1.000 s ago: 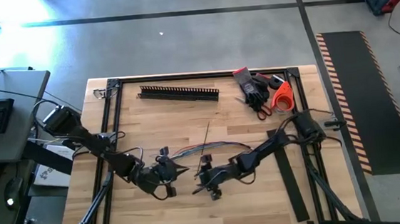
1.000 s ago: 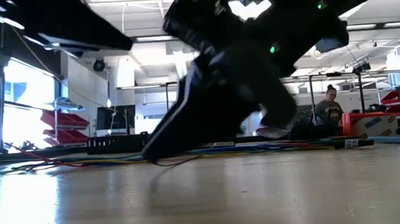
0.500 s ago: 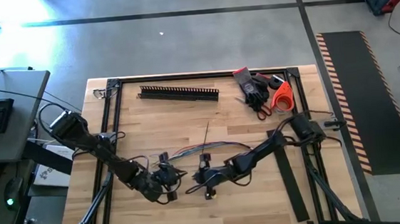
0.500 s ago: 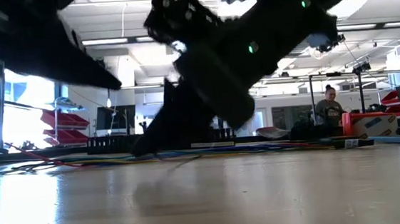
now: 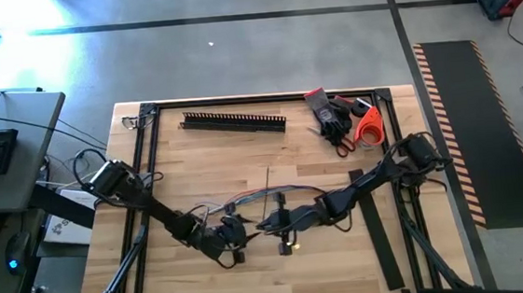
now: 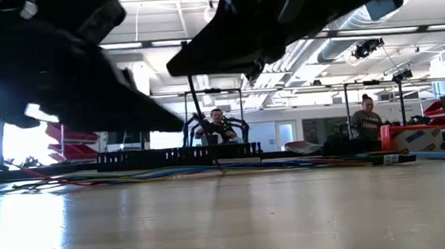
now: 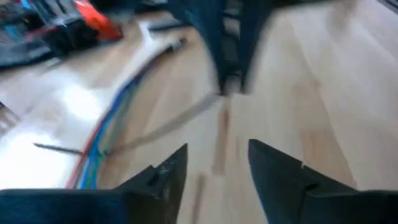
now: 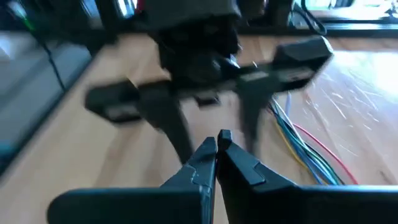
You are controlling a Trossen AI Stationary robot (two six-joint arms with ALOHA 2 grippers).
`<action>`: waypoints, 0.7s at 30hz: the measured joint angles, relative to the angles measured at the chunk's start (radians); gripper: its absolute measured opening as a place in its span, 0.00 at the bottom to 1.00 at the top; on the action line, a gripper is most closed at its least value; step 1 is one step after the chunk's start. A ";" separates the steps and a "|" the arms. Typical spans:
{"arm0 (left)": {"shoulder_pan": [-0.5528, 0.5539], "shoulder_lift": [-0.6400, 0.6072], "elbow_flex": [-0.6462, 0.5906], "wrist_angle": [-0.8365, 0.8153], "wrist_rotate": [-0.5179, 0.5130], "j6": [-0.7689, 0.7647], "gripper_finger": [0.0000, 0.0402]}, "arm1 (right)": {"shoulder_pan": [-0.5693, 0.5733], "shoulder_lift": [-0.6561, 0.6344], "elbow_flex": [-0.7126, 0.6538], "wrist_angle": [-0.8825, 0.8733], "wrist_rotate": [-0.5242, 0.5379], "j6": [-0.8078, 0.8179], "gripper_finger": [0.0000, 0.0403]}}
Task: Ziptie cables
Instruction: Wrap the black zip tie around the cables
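The cables (image 5: 247, 199), a loose bunch of thin coloured and grey wires, lie flat across the middle of the table; they also show as cables (image 7: 115, 121) and cables (image 8: 305, 149). A thin dark ziptie (image 5: 267, 185) crosses them. It rises as a ziptie strip (image 6: 202, 122) from the bunch to my right gripper (image 5: 269, 223), which is shut just near of the cables. My left gripper (image 7: 214, 165) stands open and holds nothing, facing the right one tip to tip from the table's left (image 5: 237, 231). My right gripper pinches the ziptie's free end (image 7: 219, 98) between its two fingertips (image 8: 208, 149). The fingers come slanting down from the table's right. The strip runs from them down to the cables, its lower end at the bunch on the table.
A black comb-toothed duct (image 5: 233, 122) lies at the far edge. Gloves, scissors and an orange roll (image 5: 369, 130) sit at the far right, and a flat black strip (image 5: 381, 240) lies by the right rail. Two people (image 6: 219, 129) are in the room beyond the table.
My right gripper has risen and my left gripper has come down closer to the tabletop. The ziptie's free end has come up with the right gripper. The cables have stayed where they were.
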 joint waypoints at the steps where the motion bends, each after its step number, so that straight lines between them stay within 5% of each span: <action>1: 0.008 0.009 0.000 0.034 -0.011 0.009 0.39 | 0.000 -0.002 -0.023 0.047 -0.003 0.011 0.00; 11: 0.070 0.065 0.000 0.289 0.026 0.085 0.47 | 0.002 -0.003 -0.108 0.239 -0.010 0.036 0.00; 21: 0.072 0.065 0.000 0.319 0.082 0.084 0.17 | 0.020 -0.003 -0.108 0.231 0.007 0.038 0.00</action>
